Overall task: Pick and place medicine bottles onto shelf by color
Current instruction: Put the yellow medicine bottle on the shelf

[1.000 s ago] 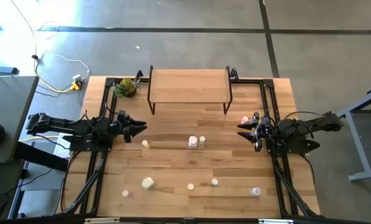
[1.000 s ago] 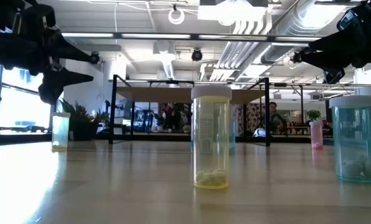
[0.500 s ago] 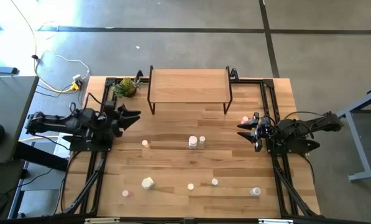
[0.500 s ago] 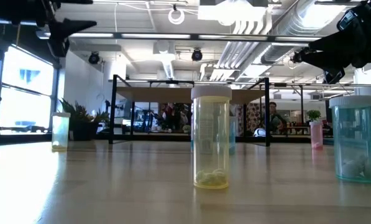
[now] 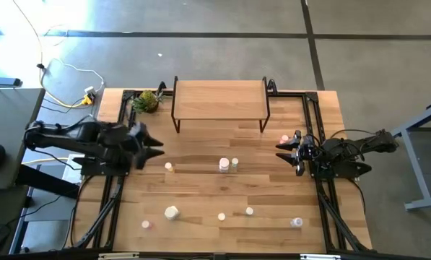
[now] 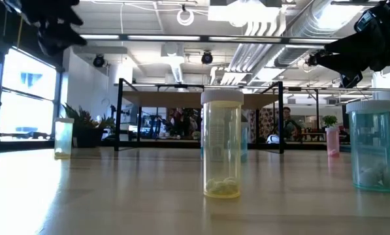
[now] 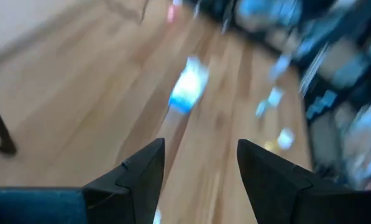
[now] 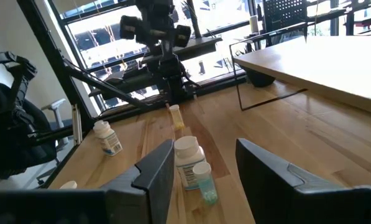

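Shelf (image 5: 219, 97) taken as landmark: it stands at the far edge of the tabletop (image 5: 201, 195), top board bare, no bottle yet placed. Left gripper (image 5: 151, 146) is held in front of the shelf's left leg and off to that side, above the table, fingers parted with nothing between them, as the left wrist view shows (image 7: 201, 168). Nearest bottle to it is judged to be the small pale-capped one (image 5: 169, 167), lying just ahead of the fingertips and a little further from the shelf, upright, long axis vertical. A pair of bottles, pink-white (image 5: 224, 165) and a smaller pale one (image 5: 234, 163), stands touching or nearly so in front of the shelf's middle, about midway between the two arms. Right gripper (image 5: 281, 148) is held in front of the shelf's right leg, fingers spread and empty (image 8: 204, 168), with a pink bottle (image 5: 284, 138) just beside it on the shelf side. Further bottles are scattered well away from the shelf toward the near edge: a larger cream one (image 5: 171, 212), a pink one (image 5: 146, 224), two small ones (image 5: 221, 216) (image 5: 249, 211) and a bluish one (image 5: 296, 222). A leafy green object (image 5: 147, 100) sits just left of the shelf. Open room around the pale-capped bottle appears ample; the left arm is judged the nearer for it, the shelf legs being the only obstruction on the way up.
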You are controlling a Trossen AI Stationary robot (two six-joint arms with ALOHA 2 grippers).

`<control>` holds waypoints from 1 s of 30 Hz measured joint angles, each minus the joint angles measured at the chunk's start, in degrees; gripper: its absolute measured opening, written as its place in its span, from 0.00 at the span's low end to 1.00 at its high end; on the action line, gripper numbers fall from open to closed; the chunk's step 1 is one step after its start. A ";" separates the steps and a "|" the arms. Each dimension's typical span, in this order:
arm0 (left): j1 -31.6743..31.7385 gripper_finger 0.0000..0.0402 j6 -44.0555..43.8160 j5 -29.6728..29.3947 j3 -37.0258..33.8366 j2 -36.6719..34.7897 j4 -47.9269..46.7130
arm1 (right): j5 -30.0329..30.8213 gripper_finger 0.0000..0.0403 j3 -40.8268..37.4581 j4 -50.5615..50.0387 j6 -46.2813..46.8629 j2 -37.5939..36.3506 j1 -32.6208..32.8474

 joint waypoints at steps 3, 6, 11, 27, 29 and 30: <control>-1.57 0.47 0.55 -1.16 -0.02 4.46 -4.28 | 0.02 0.40 -0.01 0.00 -0.09 0.00 -0.02; -3.22 0.47 1.25 -2.46 -0.06 8.39 -5.19 | 0.00 0.40 -0.01 0.00 -0.03 0.00 -0.01; -5.39 0.47 1.25 -3.28 -0.04 14.81 -5.32 | 0.02 0.40 -0.02 0.00 -0.02 0.00 -0.02; -6.81 0.47 -0.37 -4.55 -0.07 31.25 -4.15 | 0.01 0.40 -0.02 0.00 -0.09 0.00 0.00; -6.79 0.47 -0.49 -4.64 -0.07 32.35 -3.00 | 0.02 0.40 -0.01 0.00 -0.02 0.00 -0.01; -6.76 0.47 -0.72 -4.71 -0.04 33.04 -2.53 | 0.02 0.40 -0.02 0.00 -0.02 0.00 -0.02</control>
